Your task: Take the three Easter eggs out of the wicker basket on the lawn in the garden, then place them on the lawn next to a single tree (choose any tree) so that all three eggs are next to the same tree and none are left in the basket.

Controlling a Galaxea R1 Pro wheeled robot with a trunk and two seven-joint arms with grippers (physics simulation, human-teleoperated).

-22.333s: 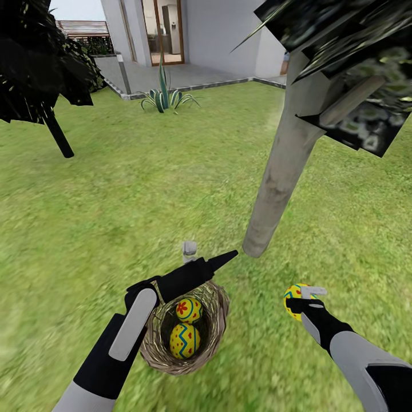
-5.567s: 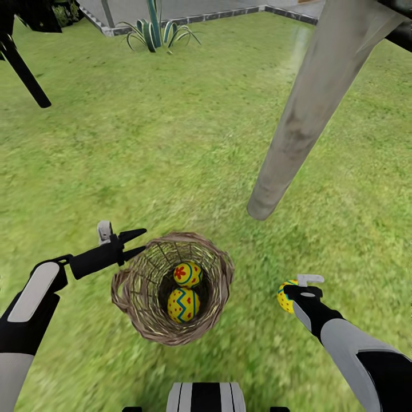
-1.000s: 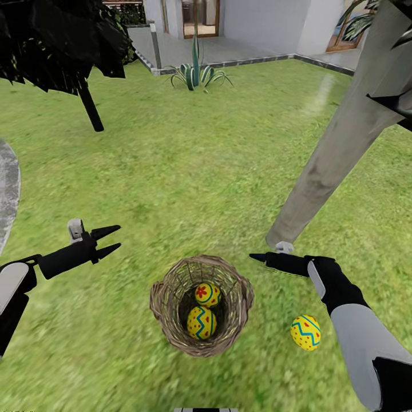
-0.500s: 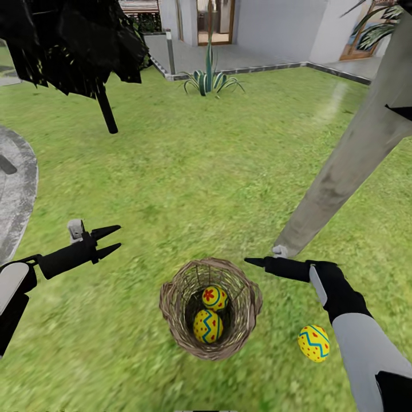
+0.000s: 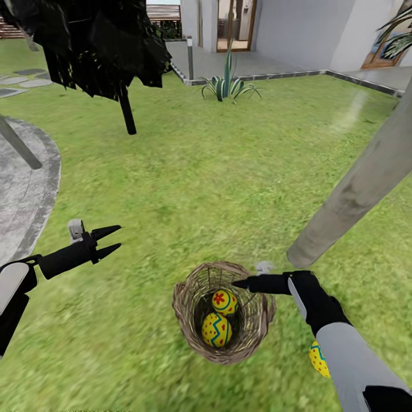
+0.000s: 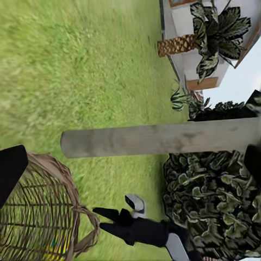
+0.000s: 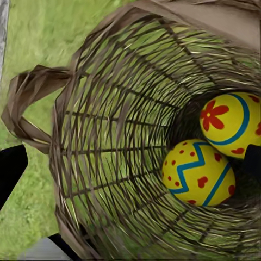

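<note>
In the brown wicker basket (image 5: 224, 312), two yellow eggs (image 5: 216, 329); left jaws apart, right jaws unclear.

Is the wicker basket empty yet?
No. The wicker basket holds two Easter eggs; a third lies on the lawn.

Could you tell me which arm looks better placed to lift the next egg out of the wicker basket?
Probably the right. Its claw is already over the wicker basket's rim, aimed at the two Easter eggs inside, and appears empty. The left claw hangs open over grass, well away from the basket.
</note>
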